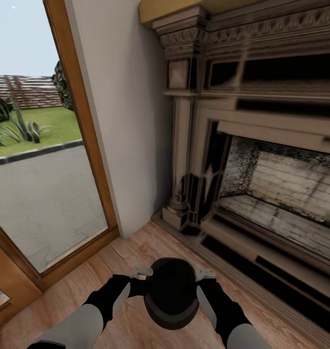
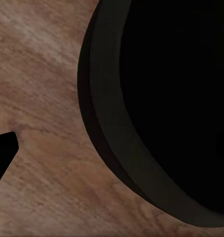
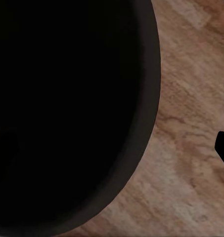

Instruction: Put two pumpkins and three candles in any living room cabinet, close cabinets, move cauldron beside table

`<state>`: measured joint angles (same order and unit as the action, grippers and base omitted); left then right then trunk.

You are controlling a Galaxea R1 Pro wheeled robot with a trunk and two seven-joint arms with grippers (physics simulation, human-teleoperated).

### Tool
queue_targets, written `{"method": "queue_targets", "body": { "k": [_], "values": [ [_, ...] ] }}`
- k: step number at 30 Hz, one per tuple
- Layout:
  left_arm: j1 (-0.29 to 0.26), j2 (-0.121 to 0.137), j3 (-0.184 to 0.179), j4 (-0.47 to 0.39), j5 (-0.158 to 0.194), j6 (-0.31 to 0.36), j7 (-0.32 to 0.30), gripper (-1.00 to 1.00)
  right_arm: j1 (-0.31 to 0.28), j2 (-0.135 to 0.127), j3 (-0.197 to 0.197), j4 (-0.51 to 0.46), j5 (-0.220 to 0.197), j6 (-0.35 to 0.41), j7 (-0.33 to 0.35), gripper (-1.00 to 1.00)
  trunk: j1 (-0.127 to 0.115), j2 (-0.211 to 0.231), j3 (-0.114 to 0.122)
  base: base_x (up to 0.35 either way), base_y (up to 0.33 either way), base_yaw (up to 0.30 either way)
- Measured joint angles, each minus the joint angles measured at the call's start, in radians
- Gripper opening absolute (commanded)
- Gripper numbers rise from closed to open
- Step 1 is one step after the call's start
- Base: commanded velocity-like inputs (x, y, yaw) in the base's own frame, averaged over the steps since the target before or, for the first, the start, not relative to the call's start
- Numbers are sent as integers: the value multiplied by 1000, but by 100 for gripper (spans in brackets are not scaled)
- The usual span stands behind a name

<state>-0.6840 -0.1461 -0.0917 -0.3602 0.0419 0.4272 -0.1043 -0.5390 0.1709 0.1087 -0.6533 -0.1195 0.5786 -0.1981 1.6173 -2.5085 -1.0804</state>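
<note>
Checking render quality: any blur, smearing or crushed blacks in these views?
Head view: ornate fireplace surround smeared and warped; garden daylit. Left wrist view: matte black round cauldron mouth is featureless black. Right wrist view: same; wood plank floor grain soft.

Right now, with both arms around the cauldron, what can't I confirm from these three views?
- Grip: in the head view the cauldron hides both grippers' fingertips, so whether they clamp it is unclear.
- Lift: whether the cauldron sits on the wood floor or hangs above it; its own body covers the underside.
- Contents: in both wrist views the mouth is pure black.
- Fireplace: cut off by the right edge.
</note>
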Motion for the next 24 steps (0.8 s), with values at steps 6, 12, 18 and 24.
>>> {"method": "queue_targets", "body": {
  "k": [6,12,18,24],
  "values": [
    [0,0,0,0,0,0,0,100,0,1,0,1,0,0,0,100,0,0,0,115,0,0],
    [0,0,0,-1,0,0,0,100,1,1,0,1,0,0,0,100,0,0,0,74,0,0],
    [0,0,0,-1,0,0,1,100,0,2,0,1,0,0,0,100,0,0,0,44,0,0],
    [0,0,-4,-1,0,0,1,100,0,2,0,1,0,0,0,100,0,0,0,15,0,0]
  ]
}}
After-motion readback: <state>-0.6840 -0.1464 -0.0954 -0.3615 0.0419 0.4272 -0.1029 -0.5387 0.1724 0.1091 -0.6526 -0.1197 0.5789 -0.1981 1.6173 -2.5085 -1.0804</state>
